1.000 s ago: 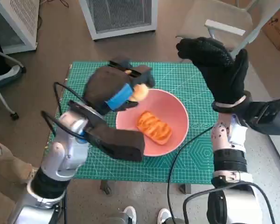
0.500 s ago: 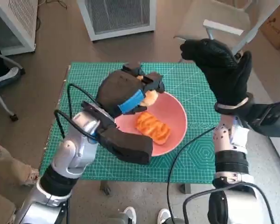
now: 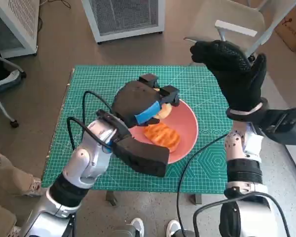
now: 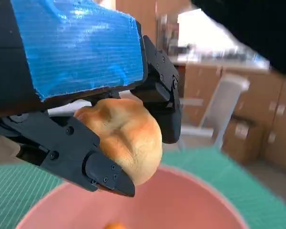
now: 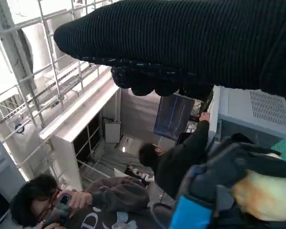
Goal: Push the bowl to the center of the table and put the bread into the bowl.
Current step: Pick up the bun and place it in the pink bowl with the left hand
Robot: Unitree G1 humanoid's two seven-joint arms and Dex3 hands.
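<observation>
Left hand [image 3: 140, 103] pinching bread roll [image 3: 163, 110], moved right over past second, now above pink bowl [image 3: 187, 129] mid-frame on desk [image 3: 197, 84]. Drop likely next. Right hand [image 3: 234, 74] raised, spread, holding nothing.

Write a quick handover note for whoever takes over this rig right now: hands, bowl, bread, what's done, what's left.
Left robot hand: holds a round bread roll over the pink bowl.
Right robot hand: raised over the table's right edge, holding nothing.
Bowl: on the green mat, about mid-table, with a flat pastry already inside.
Left: lower and release the roll into the bowl.
</observation>
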